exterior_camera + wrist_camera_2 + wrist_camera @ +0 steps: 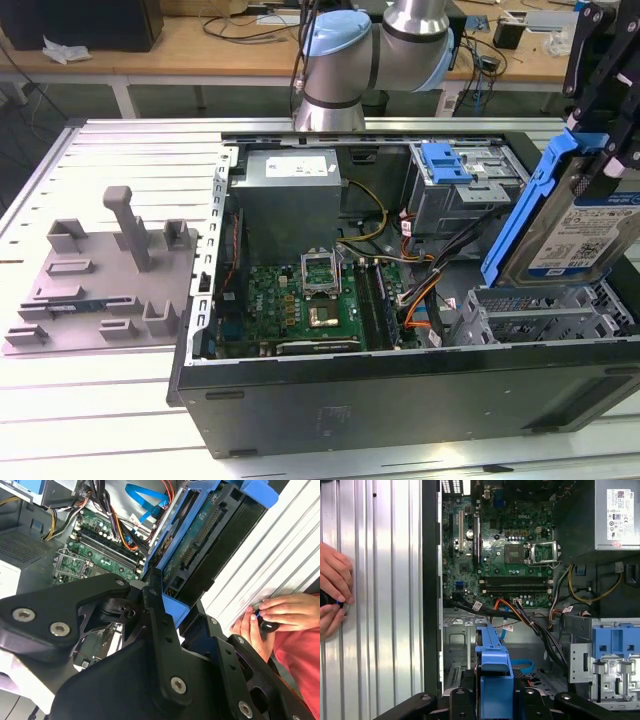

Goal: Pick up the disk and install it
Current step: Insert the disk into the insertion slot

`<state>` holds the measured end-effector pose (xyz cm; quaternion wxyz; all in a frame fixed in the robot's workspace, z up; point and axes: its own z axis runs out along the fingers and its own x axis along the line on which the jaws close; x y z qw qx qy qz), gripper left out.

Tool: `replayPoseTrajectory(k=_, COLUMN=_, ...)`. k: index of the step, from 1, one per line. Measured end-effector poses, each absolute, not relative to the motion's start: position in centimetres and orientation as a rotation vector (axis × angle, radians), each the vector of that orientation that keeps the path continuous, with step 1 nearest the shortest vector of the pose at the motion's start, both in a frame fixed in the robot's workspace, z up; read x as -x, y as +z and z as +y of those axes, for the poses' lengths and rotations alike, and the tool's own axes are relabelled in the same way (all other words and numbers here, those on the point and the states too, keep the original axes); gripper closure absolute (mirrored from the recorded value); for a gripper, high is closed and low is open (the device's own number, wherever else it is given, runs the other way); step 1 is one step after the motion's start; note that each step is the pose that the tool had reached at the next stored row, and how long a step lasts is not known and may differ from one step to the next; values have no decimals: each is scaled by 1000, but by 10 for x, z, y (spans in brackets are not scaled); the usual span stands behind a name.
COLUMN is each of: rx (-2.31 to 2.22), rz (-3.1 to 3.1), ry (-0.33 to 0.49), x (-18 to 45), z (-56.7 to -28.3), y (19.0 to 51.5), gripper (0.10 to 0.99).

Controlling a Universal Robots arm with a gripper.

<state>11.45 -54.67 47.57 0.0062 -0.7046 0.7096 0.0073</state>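
The disk (580, 225), a silver-grey drive with a white-and-blue label in a blue carrier, hangs tilted at the exterior view's right. It is above the lower drive cage (530, 318) of the open computer case (400, 385). My gripper (603, 160) is shut on its upper end. In the second wrist view the black fingers (156, 611) clamp the blue carrier of the disk (200, 545) from both sides. The first wrist view has the disk (494, 660) edge-on as a blue-fronted slab between the gripper's (495, 696) linkages, over the cage floor.
Inside the case lie a green motherboard (300, 300), a grey power supply (290, 190), orange and black cables (420, 290) and an upper drive cage (470, 205) with a blue bracket (445, 162). A grey fixture (110, 270) stands at the exterior view's left. A person's hands (332, 595) rest on the ribbed table beside the case.
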Motion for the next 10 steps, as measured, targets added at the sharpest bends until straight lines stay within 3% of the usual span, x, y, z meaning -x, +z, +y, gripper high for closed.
replayPoseTrajectory(k=10, rx=2244, rz=2181, ry=23, x=-114, z=-548, y=469, gripper=718)
